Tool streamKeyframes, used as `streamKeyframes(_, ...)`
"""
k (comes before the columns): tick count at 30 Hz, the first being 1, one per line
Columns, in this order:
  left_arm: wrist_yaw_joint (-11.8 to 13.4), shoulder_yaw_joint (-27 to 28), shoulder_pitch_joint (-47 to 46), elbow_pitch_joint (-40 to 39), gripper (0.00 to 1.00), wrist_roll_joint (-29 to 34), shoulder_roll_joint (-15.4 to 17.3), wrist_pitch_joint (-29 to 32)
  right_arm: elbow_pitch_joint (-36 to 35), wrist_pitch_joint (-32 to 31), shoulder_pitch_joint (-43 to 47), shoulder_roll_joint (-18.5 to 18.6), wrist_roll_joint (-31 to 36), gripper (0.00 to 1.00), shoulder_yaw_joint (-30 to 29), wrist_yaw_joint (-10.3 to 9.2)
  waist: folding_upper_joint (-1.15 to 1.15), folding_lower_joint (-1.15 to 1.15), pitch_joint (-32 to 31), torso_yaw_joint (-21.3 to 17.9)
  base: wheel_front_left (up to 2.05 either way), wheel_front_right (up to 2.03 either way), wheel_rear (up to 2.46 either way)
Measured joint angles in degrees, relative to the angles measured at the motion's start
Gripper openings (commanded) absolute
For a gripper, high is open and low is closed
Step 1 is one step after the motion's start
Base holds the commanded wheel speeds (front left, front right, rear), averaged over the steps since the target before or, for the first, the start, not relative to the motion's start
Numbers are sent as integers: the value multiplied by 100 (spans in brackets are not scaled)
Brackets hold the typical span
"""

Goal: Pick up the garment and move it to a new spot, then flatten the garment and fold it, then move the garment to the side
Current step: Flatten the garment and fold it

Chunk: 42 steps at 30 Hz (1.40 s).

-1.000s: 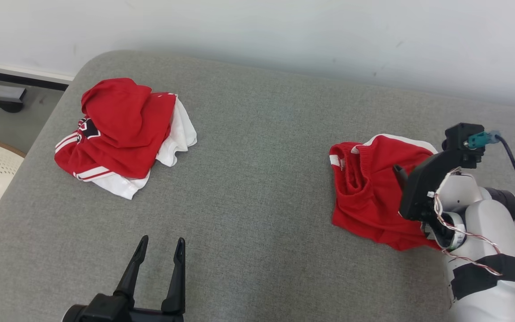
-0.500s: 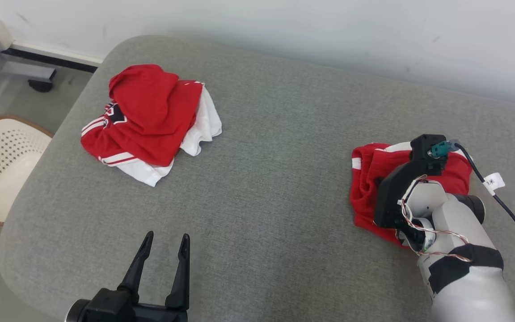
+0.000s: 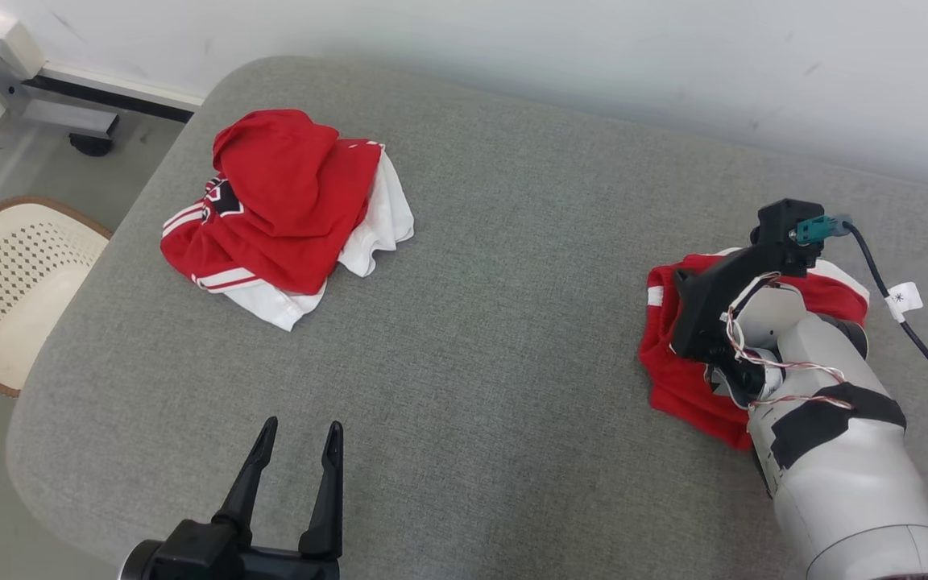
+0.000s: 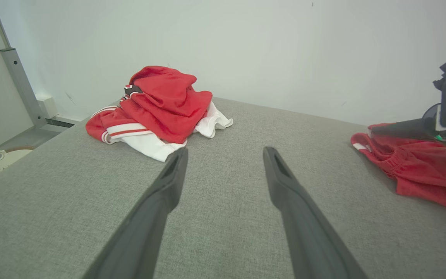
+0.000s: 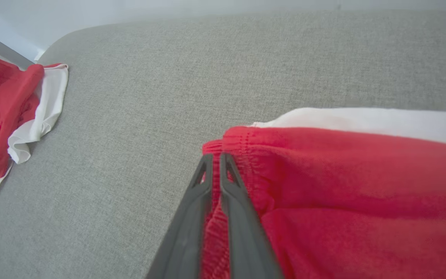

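Fingers of the right arm (image 5: 203, 186) pinch shut on the elastic waistband of the crumpled red knitted garment with white trim (image 3: 677, 395), lying at the right of the grey fabric-covered surface (image 3: 472, 362). Its bulk spreads toward the robot's right from that grip. Fingers of the left arm (image 3: 325, 483), spread apart, hover well away.

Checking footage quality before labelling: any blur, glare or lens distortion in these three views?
Head view: even soft light, no glare, sharp across the grey padded surface. Left wrist view: wide-angle stretch makes the left gripper loom, its finger bases soft. Right wrist view: the red garment nearest the lens is blurred, as are the right gripper finger bases.
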<state>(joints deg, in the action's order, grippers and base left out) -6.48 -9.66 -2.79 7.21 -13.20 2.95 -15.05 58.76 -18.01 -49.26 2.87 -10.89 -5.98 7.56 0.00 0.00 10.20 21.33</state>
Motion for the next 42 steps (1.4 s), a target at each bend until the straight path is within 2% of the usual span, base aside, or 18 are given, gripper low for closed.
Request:
streamKeyframes(1, 1, 9, 4, -3, 100, 1, 0, 0, 67, 41, -46, 1, -67, 100, -4, 0, 0, 0, -17, -14, 0, 0, 0)
streamKeyframes(6, 42, 92, 56, -53, 100, 57, 2, 1, 298, -19, -218, 1, -322, 100, 89, -1, 0, 0, -150, -121, 0, 0, 0)
streamKeyframes(11, 62, 229, 205, -102, 100, 94, 47, 0, 81, -171, -178, 0, -257, 100, 14, 0, 0, 0, -312, -324, 0, 0, 0)
streamKeyframes(16, 92, 266, 283, -129, 100, 121, 74, 0, -769, -148, 290, 8, -18, 100, -372, 0, 0, 0, -479, -580, 0, 0, 0)
streamKeyframes(21, 87, 253, 385, -126, 100, 152, 79, 1, -2170, -116, 1508, 8, -11, 100, -802, -1, 0, 0, -644, -802, 0, 0, 0)
streamKeyframes(26, 57, 322, 433, -218, 100, 151, 77, 0, -3726, 370, 2911, 11, -404, 100, -879, -1, 0, -1, -756, -1033, 0, 0, 0)
streamKeyframes(30, 42, 471, 525, -248, 100, -10, 66, 0, -4514, 929, 3794, 4, -768, 100, -622, -1, 0, -1, -816, -1247, 0, 0, 0)
streamKeyframes(35, 13, 612, 531, -205, 100, -160, 38, 0, -4892, 1660, 4496, 4, -886, 100, -299, -1, -1, -1, -890, -1494, 0, 0, 0)
streamKeyframes(38, -8, 711, 591, -131, 100, -253, 24, 0, -4936, 2174, 4775, 1, -873, 100, -75, -1, 0, 0, -959, -1658, 0, 0, 0)
streamKeyframes(42, -12, 815, 620, -86, 100, -253, 19, 0, -4870, 2560, 4897, 3, -776, 100, 121, -1, 0, -1, -1034, -1771, 0, 0, 0)
